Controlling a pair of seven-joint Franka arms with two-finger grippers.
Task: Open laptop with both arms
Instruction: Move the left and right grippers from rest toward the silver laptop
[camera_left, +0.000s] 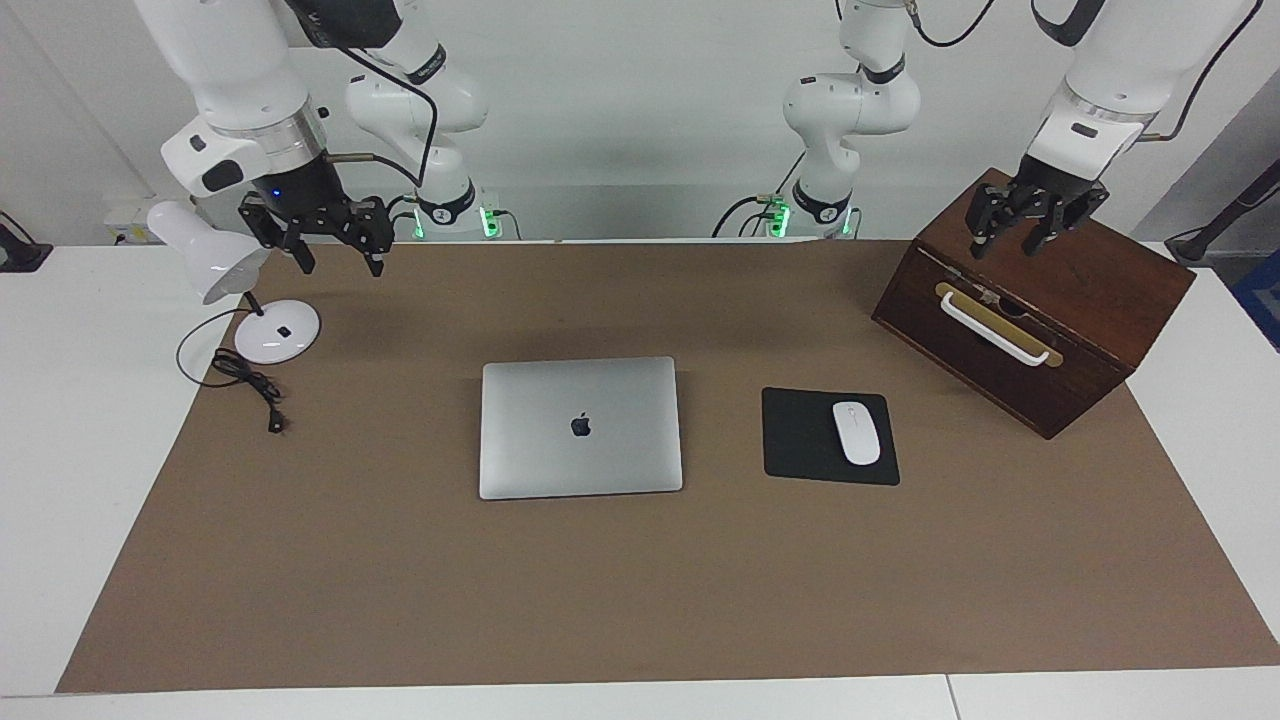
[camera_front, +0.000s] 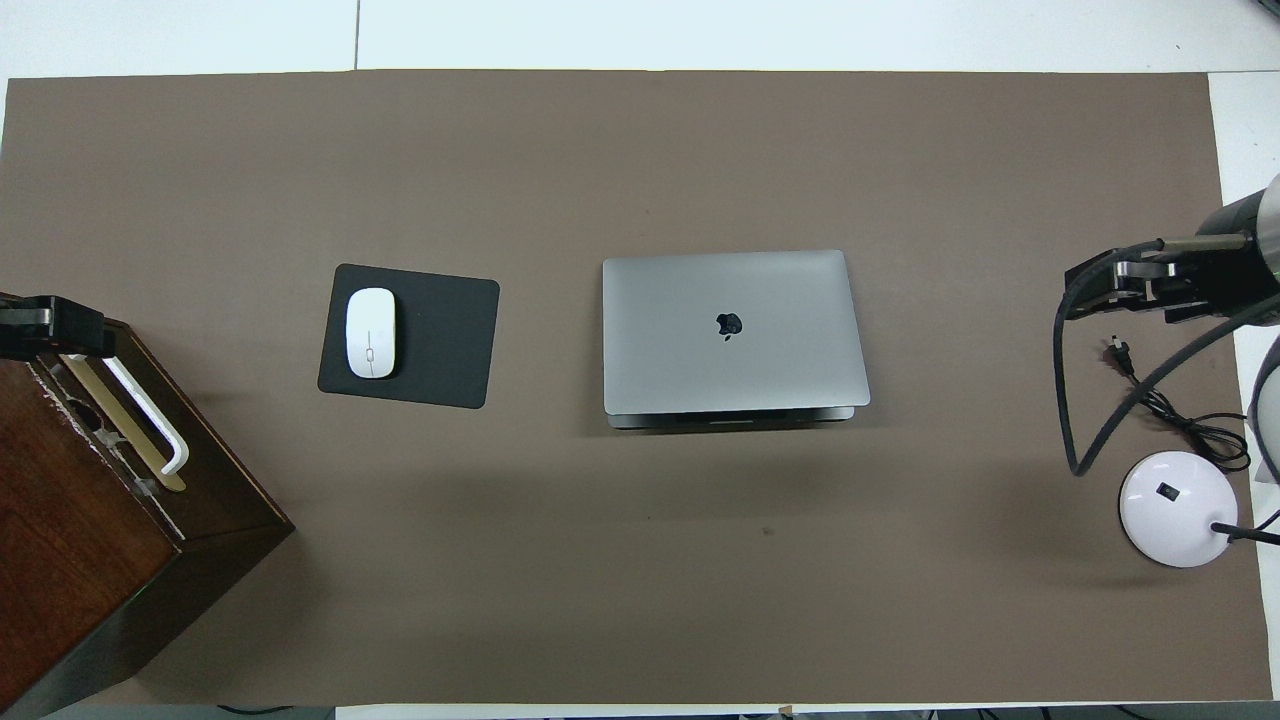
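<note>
Going across the facing view with the laptop (camera_left: 580, 427) as the marker: toward the right arm's end of the table from it stood a white lamp (camera_left: 250, 300) with its black cord (camera_left: 245, 380). The right gripper (camera_left: 335, 250) hung in the air near the lamp, over the brown mat (camera_left: 640, 600). Its two fingers pointed down with a gap between them, and it held nothing.

The laptop lay slightly open in the middle of the mat, with no claw touching it.

Just beside the laptop, toward the left arm's end, was a black mouse pad (camera_left: 800, 435) with a white mouse (camera_left: 857, 432) on it. Past that sat a brown wooden box (camera_left: 1090, 300). The left gripper (camera_left: 1030, 235) hung over the box top, fingers a little apart and empty.

The job looked only just begun, at the reaching step. Next, both claws would likely need to come in to the laptop, one to hold the base down and one to lift the lid edge.
</note>
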